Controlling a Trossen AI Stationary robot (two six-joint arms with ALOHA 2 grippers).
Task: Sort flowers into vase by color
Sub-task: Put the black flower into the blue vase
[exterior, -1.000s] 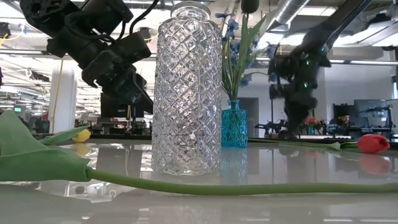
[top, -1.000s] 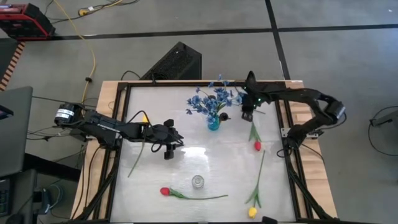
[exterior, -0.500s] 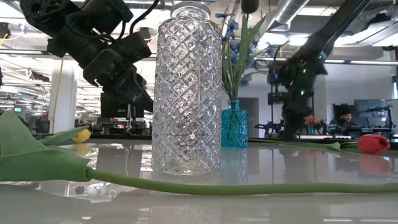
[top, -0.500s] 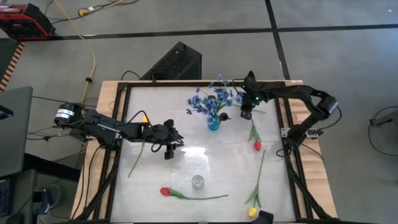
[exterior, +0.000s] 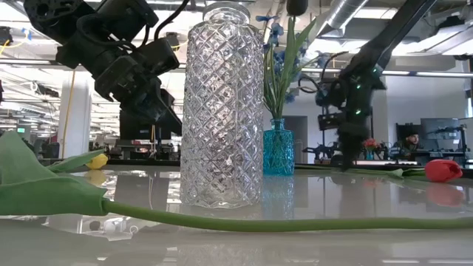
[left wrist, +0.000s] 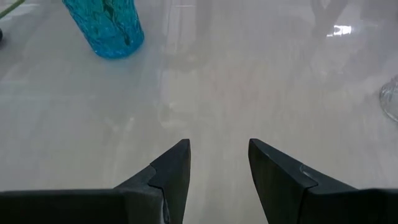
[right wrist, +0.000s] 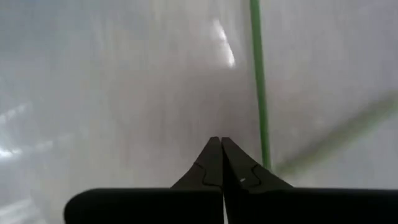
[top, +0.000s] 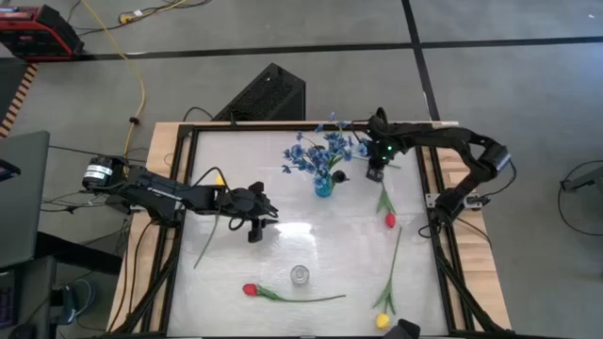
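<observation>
A blue vase at the table's far middle holds blue sprays and a dark bud. A clear glass vase stands empty near the front. A red tulip, a second red tulip and two yellow tulips lie flat on the table. My right gripper is shut and empty, low over the table beside the far end of the first red tulip's stem. My left gripper is open and empty, left of centre.
The table has a raised dark frame round a glossy white top. The left arm lies over one yellow tulip's stem. The second red tulip's stem passes in front of the clear vase. Open surface lies between the two vases.
My right arm has drawn its elbow in toward the table, and its gripper has come down a little beside the red tulip's stem end. The flowers and vases have stayed where they were.
</observation>
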